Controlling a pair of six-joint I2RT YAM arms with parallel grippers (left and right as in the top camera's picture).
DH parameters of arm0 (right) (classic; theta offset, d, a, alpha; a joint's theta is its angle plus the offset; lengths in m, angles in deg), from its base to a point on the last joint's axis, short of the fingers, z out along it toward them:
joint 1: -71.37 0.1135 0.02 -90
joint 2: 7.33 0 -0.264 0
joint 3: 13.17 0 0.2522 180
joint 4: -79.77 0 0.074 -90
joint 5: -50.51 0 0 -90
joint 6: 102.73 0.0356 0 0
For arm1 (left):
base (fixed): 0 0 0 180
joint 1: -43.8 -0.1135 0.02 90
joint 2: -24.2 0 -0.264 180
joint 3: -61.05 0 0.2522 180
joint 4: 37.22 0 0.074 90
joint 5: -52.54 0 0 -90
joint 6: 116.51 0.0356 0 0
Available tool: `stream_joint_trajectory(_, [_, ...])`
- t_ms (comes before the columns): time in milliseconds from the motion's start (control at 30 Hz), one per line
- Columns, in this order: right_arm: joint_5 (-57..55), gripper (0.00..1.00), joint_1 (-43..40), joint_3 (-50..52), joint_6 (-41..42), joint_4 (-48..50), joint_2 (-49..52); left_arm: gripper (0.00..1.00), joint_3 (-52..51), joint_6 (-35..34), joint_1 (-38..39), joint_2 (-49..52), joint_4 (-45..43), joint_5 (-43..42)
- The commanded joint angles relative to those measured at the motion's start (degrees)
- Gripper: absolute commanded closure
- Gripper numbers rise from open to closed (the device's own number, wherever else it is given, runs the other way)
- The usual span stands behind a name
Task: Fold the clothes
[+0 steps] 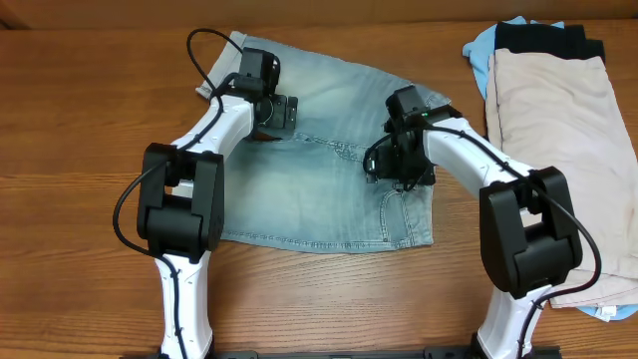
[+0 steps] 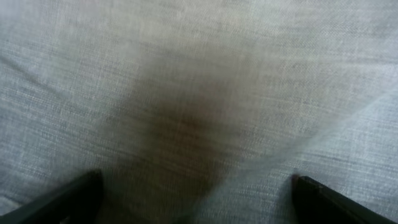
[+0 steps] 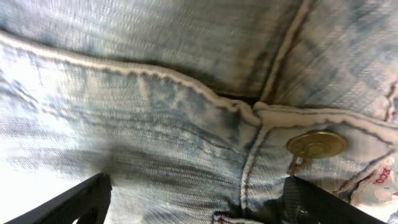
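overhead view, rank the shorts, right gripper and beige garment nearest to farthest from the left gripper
1. Denim shorts, directly beneath the left gripper.
2. Right gripper, to its right, over the same shorts.
3. Beige garment, far right, off the shorts.

Light-wash blue, faded in paler streaks, on the denim shorts (image 1: 319,189); brass-gold on the waistband button (image 3: 316,144). To the right: a plain beige garment (image 1: 558,150), a black garment (image 1: 548,40), a sky-blue garment (image 1: 478,50). Warm brown wood grain on the counter (image 1: 60,120).
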Motion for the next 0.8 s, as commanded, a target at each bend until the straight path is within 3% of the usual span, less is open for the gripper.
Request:
stream_joint_trajectory(0, [-1.7, 0.07, -2.3, 1.5, 1.2, 5.7, 3.0, 0.00, -1.4, -5.6, -0.7, 3.8, 5.7, 3.5])
stream_joint_trajectory(233, [-1.7, 0.09, -2.4, 1.5, 3.5, 16.8, 3.0, 0.00, -1.4, -9.3, -1.9, 3.8, 16.9, 3.5])
stream_joint_trajectory(333, [-1.7, 0.16, -2.4, 0.0, 3.5, 17.2, 2.8, 0.00, -0.2, -9.0, -3.3, 3.7, 17.6, 3.5])
stream_joint_trajectory(500, [-4.6, 0.10, -2.4, -9.0, 3.5, 7.8, -6.1, 0.00, 23.2, -10.1, -5.6, 3.1, 36.1, 3.5])
stream_joint_trajectory(533, [-4.7, 0.06, -2.4, -12.5, 3.5, 3.8, -9.7, 0.00, 33.9, -11.4, -5.8, 3.0, 45.8, 3.5])
stream_joint_trajectory(700, [-4.5, 0.00, -2.4, -21.3, 4.1, -8.3, -19.9, 0.00, 60.4, -13.3, -5.8, 2.9, 67.3, 3.5])
stream_joint_trajectory(733, [-3.8, 0.00, -2.4, -23.0, 4.1, -11.0, -23.9, 0.00, 67.6, -10.0, -5.8, 1.7, 69.2, -1.2])
stream_joint_trajectory(767, [-3.0, 0.00, -2.4, -23.3, 4.1, -11.8, -26.2, 0.00, 68.7, -9.1, -5.8, 0.0, 69.2, -5.5])
